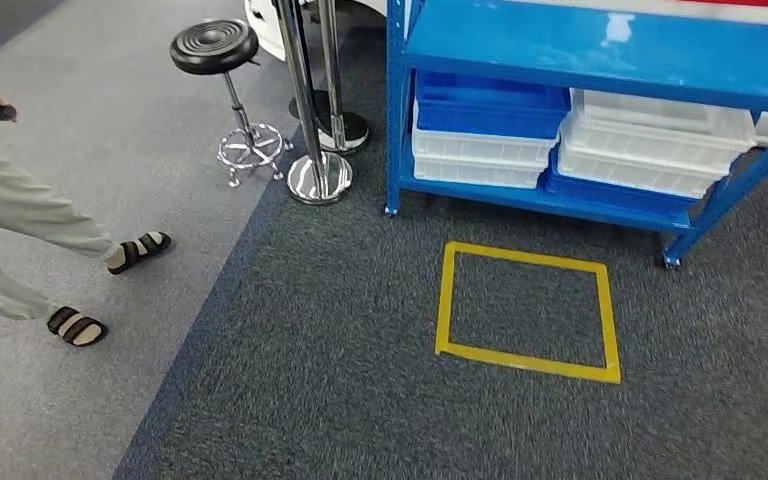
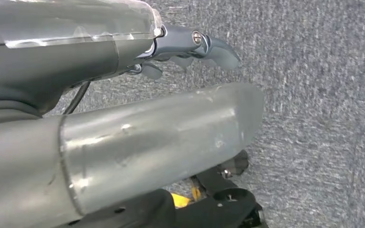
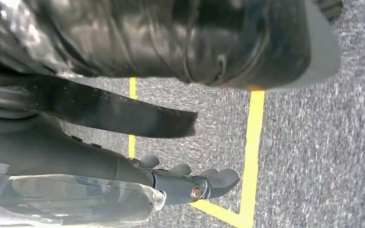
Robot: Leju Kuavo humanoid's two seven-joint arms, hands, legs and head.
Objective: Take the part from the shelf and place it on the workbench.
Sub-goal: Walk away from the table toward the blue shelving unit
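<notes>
**Shelf ahead, both hands empty**

Blue shelf (image 1: 600, 45) at top of head view, blue and white bins (image 1: 485, 130) stacked on its lower level; part itself can't be made out. Yellow tape square (image 1: 528, 312) on dark carpet (image 1: 310, 350) before it. Left hand (image 2: 190, 47) and right hand (image 3: 190, 183) hang over carpet, fingers loosely apart, holding nothing. Stool (image 1: 215, 48), chrome posts (image 1: 315, 120), person's legs (image 1: 20, 240) at left.

Blue metal shelf (image 1: 600, 45) stands at the far right of the scene on dark carpet, upright on castors. Its lower level carries stacked bins: a blue bin (image 1: 490, 105) over white bins (image 1: 480, 155) on the left, white bins (image 1: 660, 140) over a blue one on the right. No loose part can be made out.
</notes>
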